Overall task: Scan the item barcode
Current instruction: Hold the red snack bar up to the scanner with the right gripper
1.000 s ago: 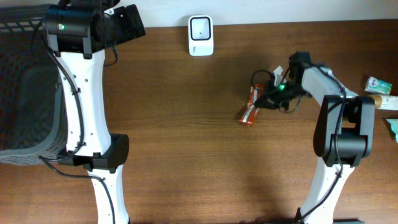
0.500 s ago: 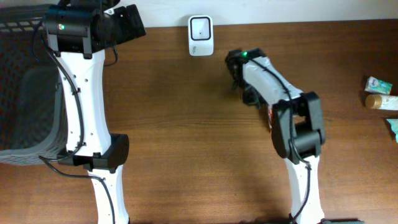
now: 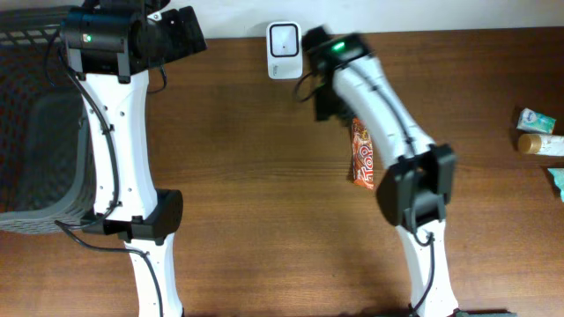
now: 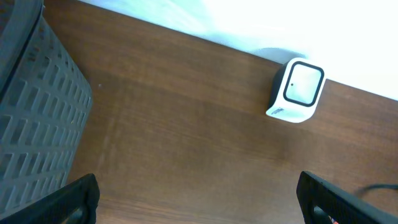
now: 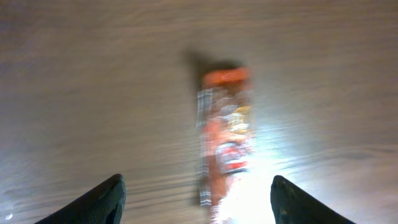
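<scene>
On the table (image 3: 238,176), the snack bar (image 3: 362,157) lies flat, apart from the white scanner (image 3: 285,49). The right gripper (image 5: 198,179) hovers over it, fingers spread and empty; the left gripper (image 4: 198,176) gapes wide.

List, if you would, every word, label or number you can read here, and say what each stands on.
No text can be quoted.
Snack bar wrapper: white lettering on orange-red, too small overhead, blurred in the right wrist view.
White barcode scanner: no marking visible.
Green-and-white packet and small bottle at the right edge: labels too small to read.
</scene>
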